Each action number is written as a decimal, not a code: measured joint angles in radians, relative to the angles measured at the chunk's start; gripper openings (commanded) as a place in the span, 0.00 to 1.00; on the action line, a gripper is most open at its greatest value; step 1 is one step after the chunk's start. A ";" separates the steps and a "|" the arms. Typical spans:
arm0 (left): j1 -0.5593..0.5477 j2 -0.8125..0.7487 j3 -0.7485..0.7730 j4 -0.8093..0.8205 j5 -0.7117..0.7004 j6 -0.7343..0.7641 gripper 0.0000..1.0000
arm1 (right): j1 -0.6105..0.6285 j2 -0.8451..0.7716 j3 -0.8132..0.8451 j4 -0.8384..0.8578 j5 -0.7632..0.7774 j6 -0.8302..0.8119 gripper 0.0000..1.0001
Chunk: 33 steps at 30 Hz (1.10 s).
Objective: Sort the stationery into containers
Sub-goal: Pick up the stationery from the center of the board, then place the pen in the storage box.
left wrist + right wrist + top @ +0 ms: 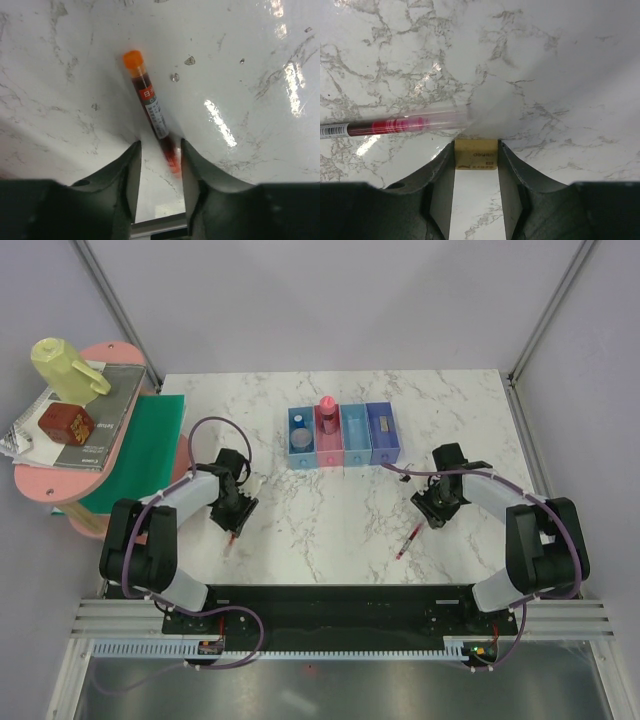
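Observation:
The four containers (345,452) stand joined in a row at mid-table. A blue-grey roll (301,438) lies in the blue one and a pink glue stick (326,405) stands in the pink one. The violet one holds a small grey piece (382,423). My left gripper (160,145) is low over the marble, its jaws apart around the lower end of an orange-capped red pen (150,102) that lies against the right finger. A tan block (476,155) has my right gripper (476,144) closing on it, both fingers on its sides. A second red pen (395,125) lies just beyond.
A pink shelf at the left edge carries a yellow-green jug (65,368), books (100,405) and a red-brown box (66,423). A green sheet (140,445) lies beside it. Frame posts rise at the table's back corners.

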 measured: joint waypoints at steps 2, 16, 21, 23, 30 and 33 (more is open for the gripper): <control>0.001 0.004 0.003 -0.001 -0.002 -0.003 0.17 | 0.000 0.003 0.003 -0.001 0.001 0.002 0.40; 0.001 0.021 0.034 -0.024 -0.005 -0.016 0.02 | 0.000 -0.004 0.005 -0.008 0.005 0.002 0.25; 0.001 0.021 0.124 -0.060 0.027 -0.022 0.02 | 0.000 -0.032 0.019 -0.008 0.023 0.006 0.22; 0.001 0.021 0.183 -0.082 0.045 -0.024 0.02 | 0.000 -0.053 0.051 -0.019 0.025 0.013 0.21; 0.001 0.021 0.430 -0.153 0.151 -0.044 0.02 | 0.000 -0.085 0.205 -0.036 0.020 0.056 0.20; -0.005 0.025 0.532 -0.165 0.220 -0.069 0.02 | 0.000 -0.085 0.250 -0.038 0.010 0.080 0.20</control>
